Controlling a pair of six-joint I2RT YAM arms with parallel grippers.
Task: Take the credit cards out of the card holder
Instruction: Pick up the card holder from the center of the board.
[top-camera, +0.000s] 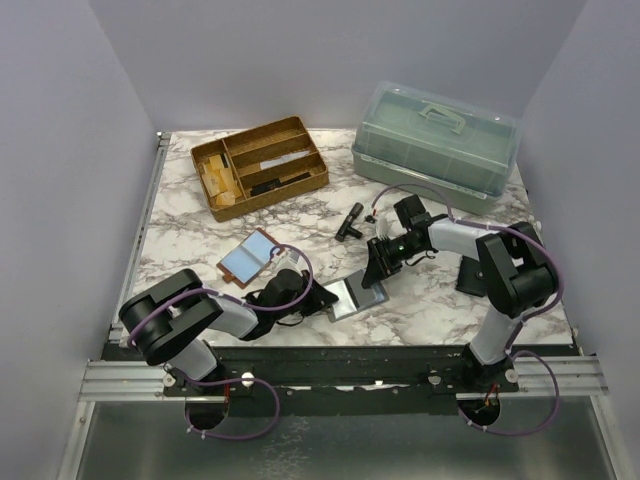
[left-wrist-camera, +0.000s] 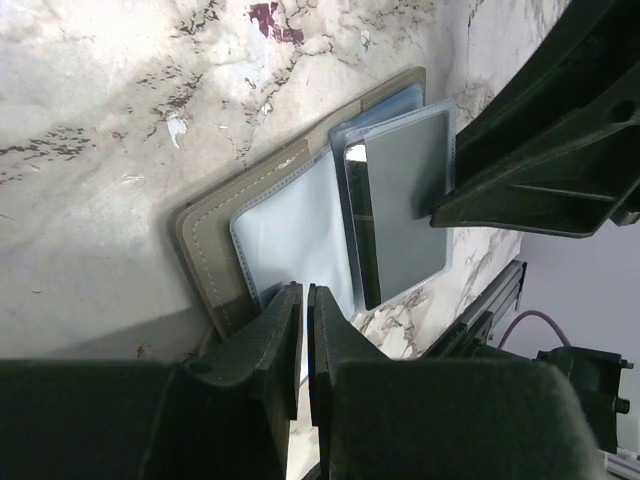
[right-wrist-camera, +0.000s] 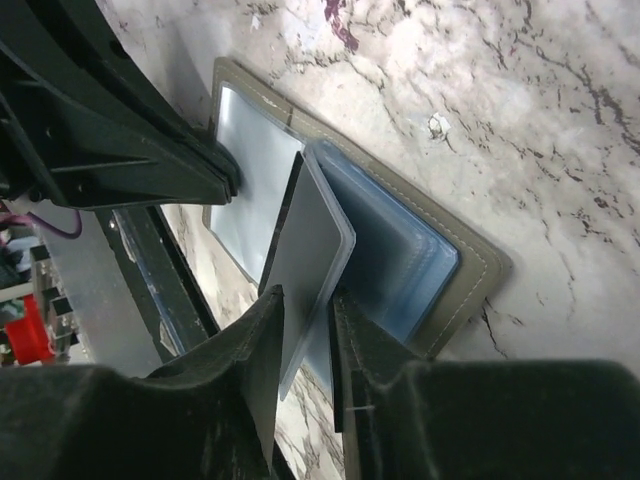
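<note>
An olive card holder (top-camera: 352, 296) lies spread open near the table's front, also in the left wrist view (left-wrist-camera: 205, 250) and the right wrist view (right-wrist-camera: 475, 268). It has clear and blue sleeves (right-wrist-camera: 395, 250). My left gripper (top-camera: 325, 298) (left-wrist-camera: 304, 295) is shut on the holder's near sleeve edge, pinning that half. One leaf with a grey-blue credit card (right-wrist-camera: 315, 230) (left-wrist-camera: 405, 190) stands tilted up from the spine. My right gripper (top-camera: 377, 277) (right-wrist-camera: 308, 300) straddles that card's end. Its jaws are narrowly apart, and a gap shows beside the card.
A second open holder with light-blue cards (top-camera: 247, 258) lies left of centre. A wooden divided tray (top-camera: 260, 165) is at the back left, a green lidded box (top-camera: 435, 145) at the back right. A small black T-shaped part (top-camera: 350, 222) lies mid-table. A metal rail (top-camera: 340, 362) runs along the front.
</note>
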